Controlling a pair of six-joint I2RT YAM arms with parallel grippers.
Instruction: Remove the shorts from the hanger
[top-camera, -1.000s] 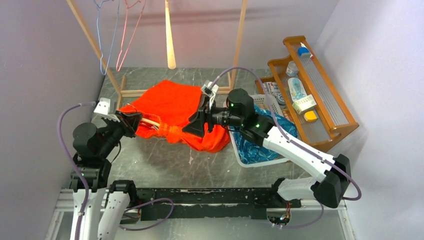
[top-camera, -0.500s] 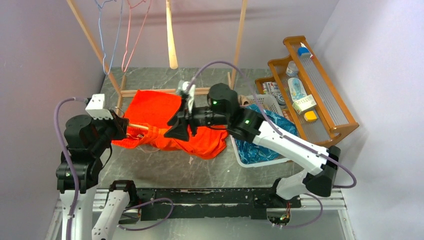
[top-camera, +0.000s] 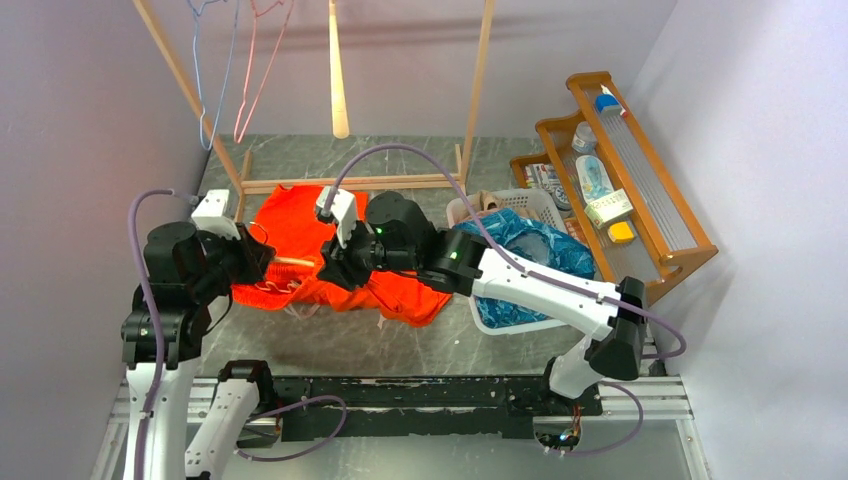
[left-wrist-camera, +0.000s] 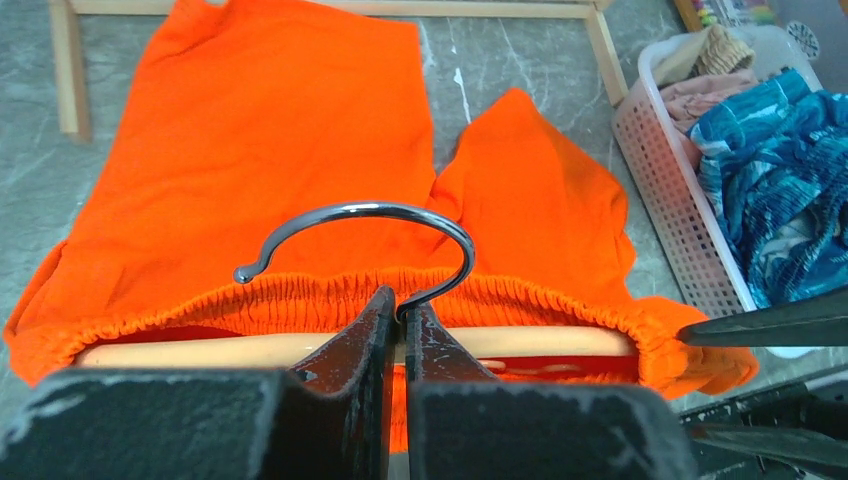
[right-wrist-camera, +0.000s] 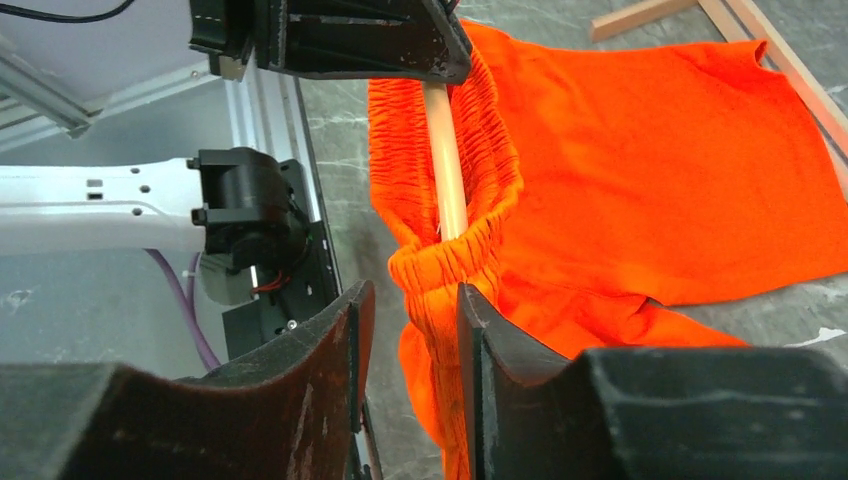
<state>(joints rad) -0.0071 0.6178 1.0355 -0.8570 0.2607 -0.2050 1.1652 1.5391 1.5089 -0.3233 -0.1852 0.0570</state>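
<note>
Right fingers (right-wrist-camera: 325, 345) just slid in, half-spread and narrowing around the waistband (right-wrist-camera: 440, 270) of the orange shorts (top-camera: 292, 222) lying mid-left on the surface (top-camera: 330, 335), left fingers (left-wrist-camera: 352, 345) pinching the hanger hook (left-wrist-camera: 370, 207), so peel-off looks imminent.

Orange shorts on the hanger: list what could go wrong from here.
1. The left tool pinches only the thin wire hook, so a pull on the orange shorts may twist it free.
2. The right tool straddles just the end of the waistband; closing there may catch little fabric and slip.
3. The elastic waistband may snag on the wooden bar.
</note>
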